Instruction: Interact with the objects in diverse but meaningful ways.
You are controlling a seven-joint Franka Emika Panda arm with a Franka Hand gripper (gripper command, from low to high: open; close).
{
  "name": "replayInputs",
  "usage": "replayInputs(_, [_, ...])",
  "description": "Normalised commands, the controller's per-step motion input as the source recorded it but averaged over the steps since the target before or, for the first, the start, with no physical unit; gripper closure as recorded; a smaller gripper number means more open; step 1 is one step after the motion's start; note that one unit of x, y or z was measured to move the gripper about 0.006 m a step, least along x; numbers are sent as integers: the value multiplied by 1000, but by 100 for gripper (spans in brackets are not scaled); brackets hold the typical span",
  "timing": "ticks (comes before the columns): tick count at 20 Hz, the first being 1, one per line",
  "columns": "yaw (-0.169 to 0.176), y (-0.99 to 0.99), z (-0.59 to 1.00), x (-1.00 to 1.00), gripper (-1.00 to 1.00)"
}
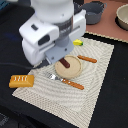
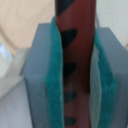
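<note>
Clamping the sausage between teal pads, the gripper holds it in sight of both views.

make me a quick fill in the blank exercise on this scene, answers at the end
1. The tool is shut on the reddish-brown ____.
2. That toy hangs over the round tan ____ on the placemat.
3. The orange-handled fork lies on the ____.
4. The bun with white stripes is ____ in colour.

Missing words: sausage; plate; placemat; orange-brown
</note>
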Motion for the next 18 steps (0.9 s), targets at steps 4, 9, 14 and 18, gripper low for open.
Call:
replayInputs(4, [33,859,97,-485,100])
replayInputs(9, [32,825,22,-537,100])
replayInputs(14, [29,786,0,-561,100])
replayInputs(18, [49,705,12,-666,100])
